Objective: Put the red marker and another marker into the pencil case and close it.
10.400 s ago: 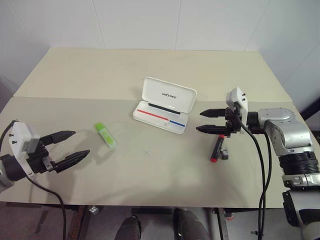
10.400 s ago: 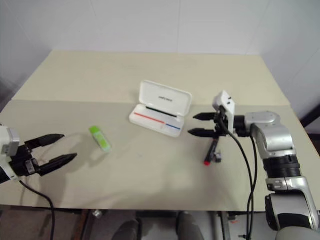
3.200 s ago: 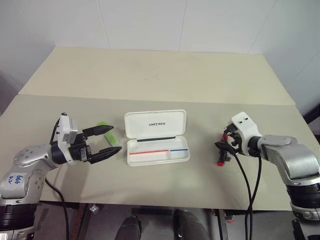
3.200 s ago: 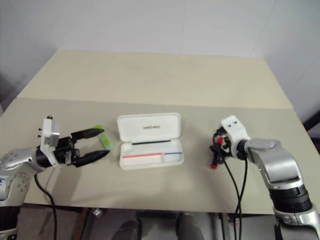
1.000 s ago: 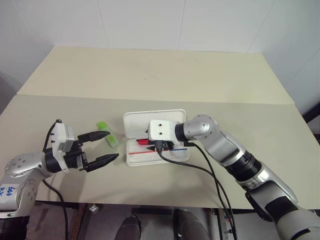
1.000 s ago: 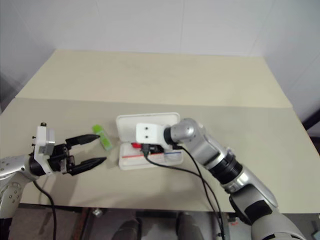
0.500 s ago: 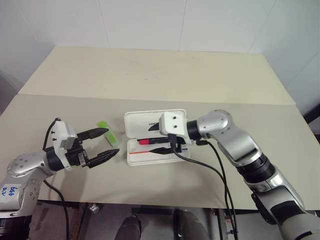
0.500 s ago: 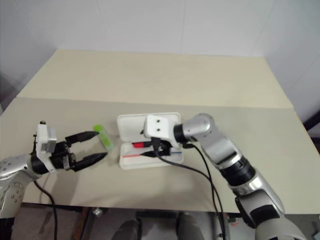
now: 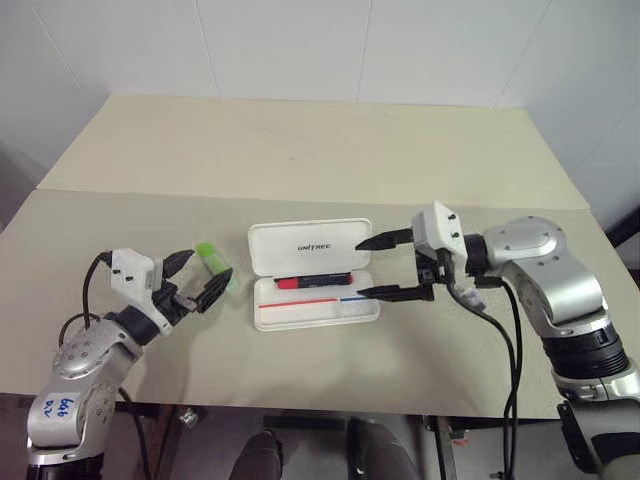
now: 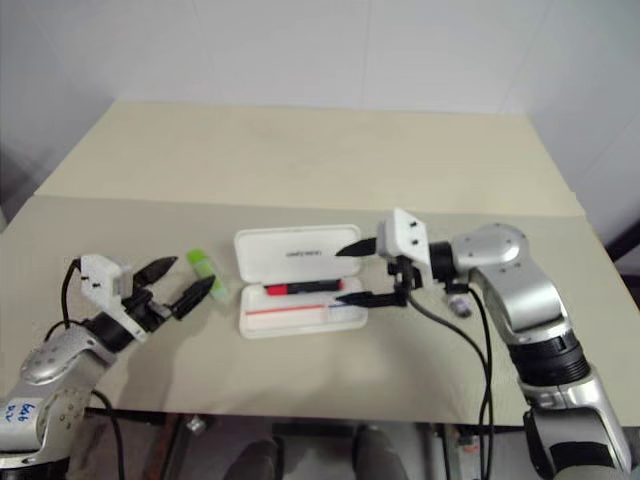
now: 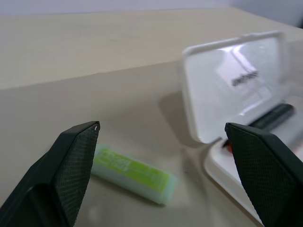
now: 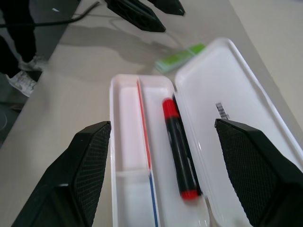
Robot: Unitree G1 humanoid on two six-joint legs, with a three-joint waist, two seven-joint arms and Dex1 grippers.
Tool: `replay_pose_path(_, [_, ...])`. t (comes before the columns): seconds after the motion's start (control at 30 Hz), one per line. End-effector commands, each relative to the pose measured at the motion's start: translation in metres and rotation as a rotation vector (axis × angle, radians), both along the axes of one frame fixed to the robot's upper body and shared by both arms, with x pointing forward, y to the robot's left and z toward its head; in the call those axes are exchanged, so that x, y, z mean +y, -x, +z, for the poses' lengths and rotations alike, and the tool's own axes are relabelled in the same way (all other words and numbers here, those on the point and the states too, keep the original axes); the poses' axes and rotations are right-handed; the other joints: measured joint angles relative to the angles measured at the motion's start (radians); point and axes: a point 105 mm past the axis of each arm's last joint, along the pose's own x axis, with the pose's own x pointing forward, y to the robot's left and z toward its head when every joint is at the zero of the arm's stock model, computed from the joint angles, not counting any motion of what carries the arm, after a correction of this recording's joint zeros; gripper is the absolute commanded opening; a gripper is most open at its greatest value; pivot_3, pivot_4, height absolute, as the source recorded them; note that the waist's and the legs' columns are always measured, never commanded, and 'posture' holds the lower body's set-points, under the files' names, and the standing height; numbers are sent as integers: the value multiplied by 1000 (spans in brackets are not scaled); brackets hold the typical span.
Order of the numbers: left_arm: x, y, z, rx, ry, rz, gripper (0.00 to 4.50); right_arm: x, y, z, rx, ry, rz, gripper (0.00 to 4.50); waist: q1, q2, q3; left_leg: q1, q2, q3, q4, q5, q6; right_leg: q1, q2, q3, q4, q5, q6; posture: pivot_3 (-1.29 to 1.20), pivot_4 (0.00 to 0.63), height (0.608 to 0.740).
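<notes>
The white pencil case (image 9: 275, 250) lies open at the table's centre, lid up toward the back. The red marker (image 9: 315, 281) lies inside it along the hinge side (image 12: 179, 153). My right gripper (image 9: 359, 269) hovers open and empty over the case's right end, pointing left. The other marker, a light-green highlighter (image 10: 203, 265), rests on the table just left of the case (image 11: 135, 174). My left gripper (image 10: 193, 272) is open, its fingertips on either side of the highlighter's near end, close to it but not closed on it.
A small grey piece (image 10: 457, 306) lies on the table under my right forearm. The beige table (image 9: 300, 150) stretches far behind the case. Its front edge runs well to the near side of both grippers.
My right gripper has drawn back to the right and risen, leaving the red marker lying in the case. My left gripper has swung to point forward at the highlighter.
</notes>
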Motion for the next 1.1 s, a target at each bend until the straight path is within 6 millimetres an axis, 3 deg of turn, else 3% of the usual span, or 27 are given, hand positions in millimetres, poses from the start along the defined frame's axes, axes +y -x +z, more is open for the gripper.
replay_pose_path(0.03, [11, -8, 8, -5, 48, 144, 4500, -7, 0, 12, -36, -67, -7, 4473, 0, 0, 0, 0, 0, 0, 0, 0, 0, 0, 0, 0, 0, 0, 0, 0, 150, 740])
replay_pose_path(0.2, [26, -28, 2, 86, 184, 371, 4500, -20, -1, 16, -26, -152, -13, 4473, 4, 0, 0, -1, -1, 0, 2, 0, 0, 1, -1, 0, 0, 1, 2, 0, 150, 740])
replay_pose_path(0.3, [27, -36, -2, 140, 208, 419, 4500, -29, 1, 15, -19, -181, 0, 4473, 3, 0, 0, -1, -2, -1, 4, 0, 0, 2, -1, 0, -1, 2, 3, 0, 150, 740])
replay_pose_path(0.67, [-1, -68, -4, 292, 233, 377, 4500, -27, -7, 12, -56, -181, -34, 4473, 2, 0, 0, -1, -2, -1, 6, 1, -2, 2, 0, 0, 0, 3, 4, 0, 150, 740])
replay_pose_path(1.1, [-23, -71, -27, 576, 141, 343, 4500, -24, -11, 13, -75, -186, -60, 4473, 2, 0, 0, -2, -3, -1, 7, 2, -4, 3, -1, 0, -1, 4, 6, 0, 150, 740])
